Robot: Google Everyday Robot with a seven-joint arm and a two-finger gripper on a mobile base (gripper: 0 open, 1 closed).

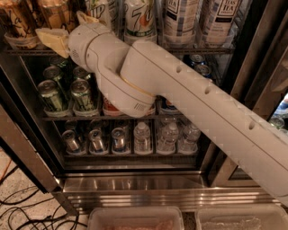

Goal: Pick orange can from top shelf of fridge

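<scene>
Two copper-orange cans stand at the left end of the top shelf [202, 47] of the fridge [135, 185]: one at the far left [15, 18] and one beside it [56, 12]. My gripper [59, 23] is at the top left, in front of that second orange can. It is open: one cream finger [50, 37] points left below the can, the other [87, 18] points up on its right. I cannot tell whether the fingers touch the can. My thick white arm crosses the fridge from the lower right and hides part of the middle shelf.
White-green 7UP cans [139, 18] and tall tea bottles [180, 18] fill the rest of the top shelf. Green cans [51, 94] stand on the middle rack, small cans and water bottles [168, 137] below. Cables [27, 211] lie on the floor at left; clear bins [135, 220] sit in front.
</scene>
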